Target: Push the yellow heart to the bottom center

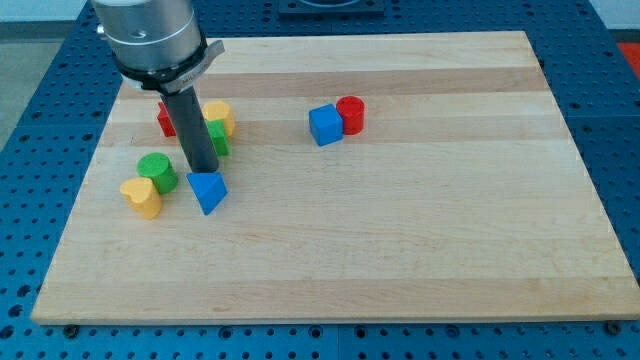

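The yellow heart (pixel 142 196) lies at the view's left, on the wooden board (pixel 400 250). A green cylinder (pixel 157 172) touches its upper right side. My tip (pixel 203 170) stands just above the blue triangle (pixel 208 190), to the right of the green cylinder and the yellow heart. The rod hides part of a green block (pixel 217 138) and a red block (pixel 166 119) behind it. A second yellow block (pixel 219 115) sits just above the green block.
A blue cube (pixel 325 125) and a red cylinder (pixel 350 114) touch each other near the view's top centre. The board's edges border a blue perforated table (pixel 30 150).
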Tool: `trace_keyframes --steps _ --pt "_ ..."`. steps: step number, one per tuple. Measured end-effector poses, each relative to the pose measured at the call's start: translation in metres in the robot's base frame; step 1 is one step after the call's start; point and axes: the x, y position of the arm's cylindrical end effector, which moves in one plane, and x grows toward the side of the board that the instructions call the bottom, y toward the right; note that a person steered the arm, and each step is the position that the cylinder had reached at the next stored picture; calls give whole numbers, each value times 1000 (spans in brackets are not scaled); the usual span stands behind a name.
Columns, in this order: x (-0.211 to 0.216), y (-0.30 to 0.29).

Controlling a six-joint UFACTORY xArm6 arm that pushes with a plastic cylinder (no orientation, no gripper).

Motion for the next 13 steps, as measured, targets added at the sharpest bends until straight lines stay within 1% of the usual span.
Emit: trace_keyframes --steps 1,3,4,5,6,7,8,9,10,11,12,13 --pt "-33 -1" --pt "-37 -74" --pt "-34 -94" --pt "-24 -92" --pt "-24 -69" --pt "-17 -62" --pt "6 -65" --pt "49 -78" --pt "82 -82" --pt "93 -82" --pt "94 -82" --pt "128 -56"
